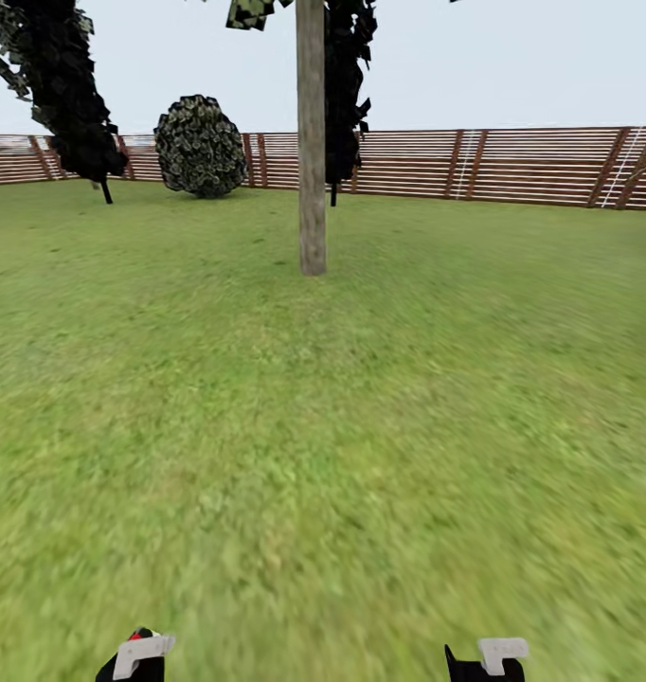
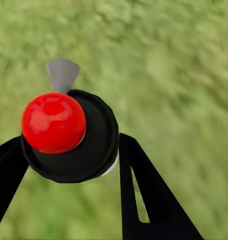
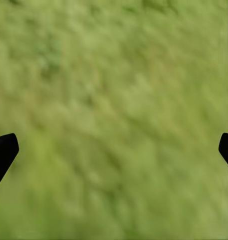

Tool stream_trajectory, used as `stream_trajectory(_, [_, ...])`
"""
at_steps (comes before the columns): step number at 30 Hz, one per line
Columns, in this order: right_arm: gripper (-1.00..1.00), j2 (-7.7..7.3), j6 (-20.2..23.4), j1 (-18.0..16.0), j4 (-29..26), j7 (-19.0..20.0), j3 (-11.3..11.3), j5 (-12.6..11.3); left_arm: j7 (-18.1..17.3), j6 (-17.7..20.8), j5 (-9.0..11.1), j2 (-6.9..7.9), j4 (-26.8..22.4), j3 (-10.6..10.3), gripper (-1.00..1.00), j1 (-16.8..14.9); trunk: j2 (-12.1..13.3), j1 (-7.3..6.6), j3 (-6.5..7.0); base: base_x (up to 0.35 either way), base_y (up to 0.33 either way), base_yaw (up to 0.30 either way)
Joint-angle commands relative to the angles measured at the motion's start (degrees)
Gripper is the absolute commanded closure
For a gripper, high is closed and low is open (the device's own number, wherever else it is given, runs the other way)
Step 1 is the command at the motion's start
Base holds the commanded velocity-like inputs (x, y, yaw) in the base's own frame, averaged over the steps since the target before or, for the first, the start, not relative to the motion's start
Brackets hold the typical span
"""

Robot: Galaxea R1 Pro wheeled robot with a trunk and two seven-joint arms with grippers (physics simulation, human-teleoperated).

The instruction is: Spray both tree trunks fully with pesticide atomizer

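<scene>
In the left wrist view the pesticide atomizer, dark with a round red top, sits between the two black fingers of my left gripper, which is shut on it. The left gripper shows at the bottom edge of the head view, a bit of red at its top. Far ahead on the grass stands a tree with a thick pale grey-tan trunk; its crown runs out of the picture. My right gripper hangs open over the grass floor, and it also shows low in the head view.
A brown slatted fence closes the lawn at the back. A round dark bush and a black thin-stemmed tree stand at the back left; another black tree rises behind the trunk. Open grass lies between me and the trunk.
</scene>
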Motion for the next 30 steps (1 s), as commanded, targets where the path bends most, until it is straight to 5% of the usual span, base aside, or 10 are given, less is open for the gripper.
stream_trajectory(1, [-1.00, 0.00, 0.0, 0.0, 0.0, 0.0, 0.0, 0.0, 0.0, 0.0, 0.0, 0.00, 0.0, 0.1, 1.00, 0.0, 0.0, 0.00, 0.00, 0.337, 0.000, -0.012])
stream_trajectory(30, [-1.00, 0.05, -0.1, 0.0, 0.0, 0.0, 0.0, 0.0, 0.0, 0.0, 0.0, -0.01, 0.1, 0.1, 1.00, 0.0, 0.0, 0.00, 0.00, 0.337, 0.000, -0.001])
